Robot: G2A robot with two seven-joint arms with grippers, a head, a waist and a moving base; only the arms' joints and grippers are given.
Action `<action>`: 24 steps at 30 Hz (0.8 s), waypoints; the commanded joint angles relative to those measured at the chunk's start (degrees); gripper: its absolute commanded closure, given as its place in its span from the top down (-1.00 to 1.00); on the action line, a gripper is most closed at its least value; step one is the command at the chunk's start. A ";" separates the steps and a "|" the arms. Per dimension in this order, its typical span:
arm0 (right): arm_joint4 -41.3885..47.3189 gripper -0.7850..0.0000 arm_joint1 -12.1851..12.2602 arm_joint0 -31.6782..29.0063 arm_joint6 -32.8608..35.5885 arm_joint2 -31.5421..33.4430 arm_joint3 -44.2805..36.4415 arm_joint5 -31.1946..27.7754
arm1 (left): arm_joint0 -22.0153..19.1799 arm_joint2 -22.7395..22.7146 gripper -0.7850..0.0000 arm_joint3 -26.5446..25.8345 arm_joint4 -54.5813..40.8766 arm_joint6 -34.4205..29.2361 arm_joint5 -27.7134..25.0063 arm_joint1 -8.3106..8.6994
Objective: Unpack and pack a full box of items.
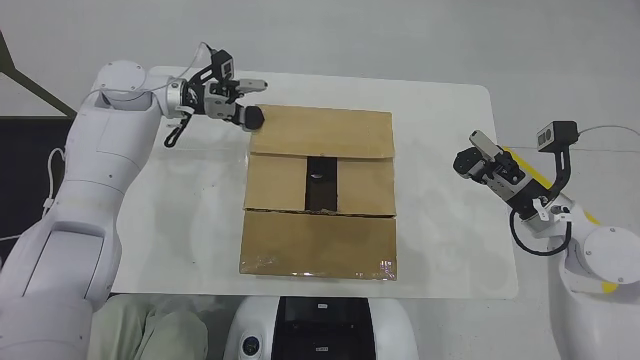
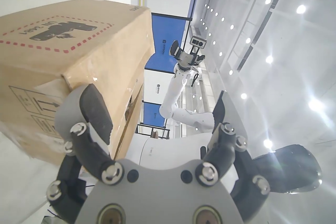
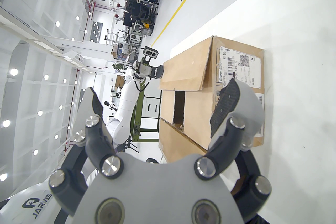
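Left claw [image 1: 251, 101] hangs spread wide at the box's [image 1: 320, 245] 11 o'clock corner, right claw [image 1: 478, 157] likewise unclenched out at 3 o'clock; stiff cardboard, probably heavy, so pinching a flap [image 1: 320, 132] by its edge seems smartest.

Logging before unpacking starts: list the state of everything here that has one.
Box: outer flaps folded shut, inner flaps down, dark gap between them.
Left gripper: open, at the box's far corner.
Right gripper: open, empty, apart from the box.
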 commanded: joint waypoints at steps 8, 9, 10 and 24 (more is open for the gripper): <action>0.00 1.00 0.00 0.00 0.00 0.00 0.00 0.00 | -0.07 0.10 1.00 0.10 0.10 0.65 0.06 -0.04; 0.00 1.00 0.00 0.00 0.00 0.00 0.00 0.00 | -0.07 0.09 1.00 0.08 -0.02 0.58 0.06 -0.05; 0.00 1.00 0.00 0.00 0.00 0.00 0.00 0.00 | -0.07 0.09 1.00 0.08 -0.02 0.58 0.06 -0.05; 0.00 1.00 0.00 0.00 0.00 0.00 0.00 0.00 | -0.07 0.09 1.00 0.08 -0.02 0.58 0.06 -0.05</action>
